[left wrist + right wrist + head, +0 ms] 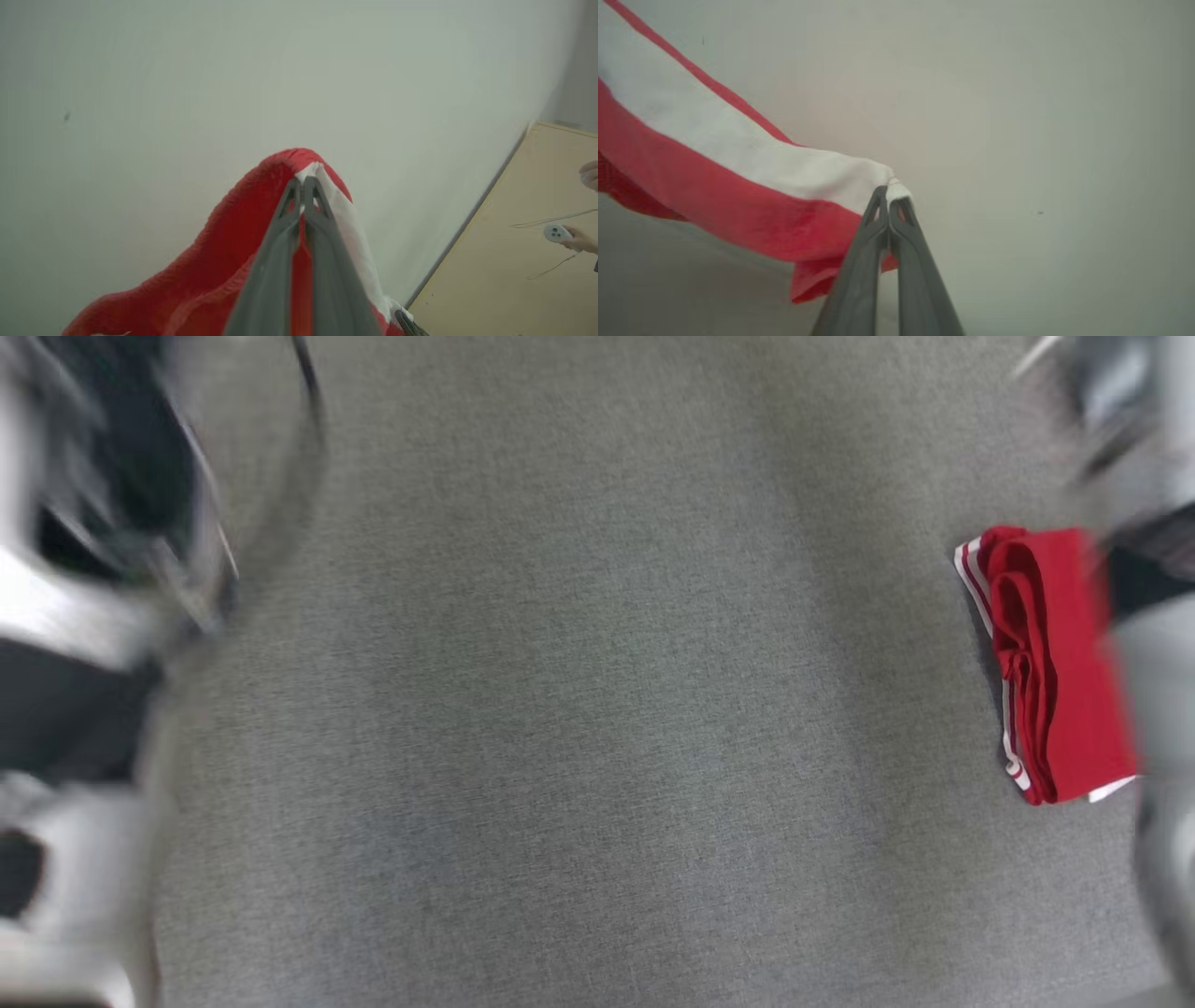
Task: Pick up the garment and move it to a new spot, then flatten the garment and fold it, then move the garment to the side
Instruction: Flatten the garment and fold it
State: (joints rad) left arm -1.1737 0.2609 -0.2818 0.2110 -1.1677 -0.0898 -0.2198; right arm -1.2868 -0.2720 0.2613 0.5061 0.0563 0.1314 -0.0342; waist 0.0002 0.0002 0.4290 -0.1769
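Observation:
In the head view a red garment [1055, 663] with white stripes lies folded at the right side of the grey cloth surface [597, 709]. In the left wrist view my left gripper [302, 186] is shut on a peak of red cloth [224, 252] with a white edge, which drapes down around the fingers. In the right wrist view my right gripper [889, 198] is shut on the corner of a white band of red-and-white cloth [714, 158] that stretches away to the left. The held cloth and the folded piece are not the same.
Blurred arm parts stand at the left [75, 616] and right [1153, 569] edges of the head view; the right one overlaps the folded garment. The left wrist view shows a pale wall [187, 84], a beige surface [504, 280] and a person's hand holding a white controller [558, 233].

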